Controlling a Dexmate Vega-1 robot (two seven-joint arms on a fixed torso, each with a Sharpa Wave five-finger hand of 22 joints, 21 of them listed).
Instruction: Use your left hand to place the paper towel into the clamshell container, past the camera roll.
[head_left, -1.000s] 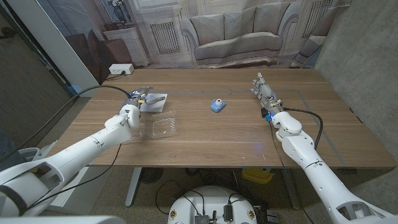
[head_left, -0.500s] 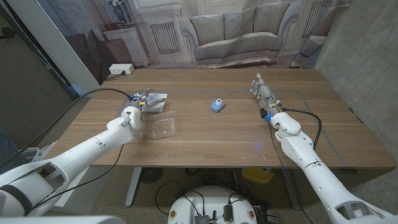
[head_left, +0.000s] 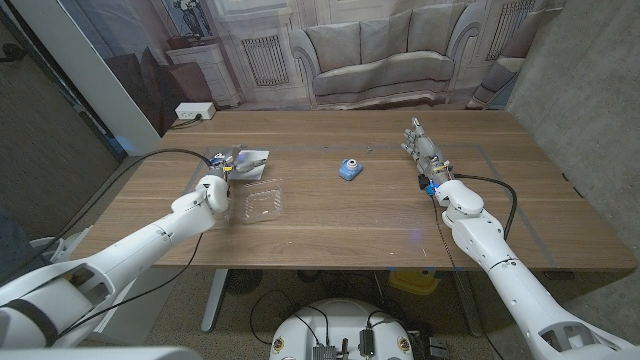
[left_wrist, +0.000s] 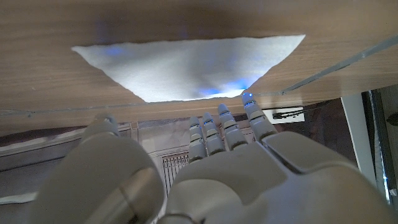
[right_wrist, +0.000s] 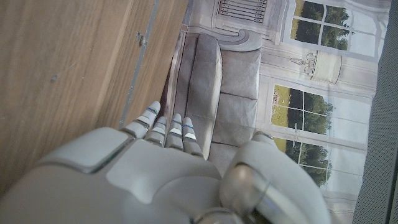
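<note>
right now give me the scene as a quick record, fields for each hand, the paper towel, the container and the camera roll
left hand: over the table's left side, reaching toward the paper towel, fingers spread, holding nothing
right hand: at the table's right side, holding nothing
paper towel: lying flat on the table, partly under the left hand
clamshell container: clear, nearer the robot than the towel
camera roll: blue, mid table, apart from both hands
table: wooden

White paper towel (head_left: 252, 158) flat behind open clear clamshell container (head_left: 258, 203); blue camera roll (head_left: 349, 170) apart
</note>
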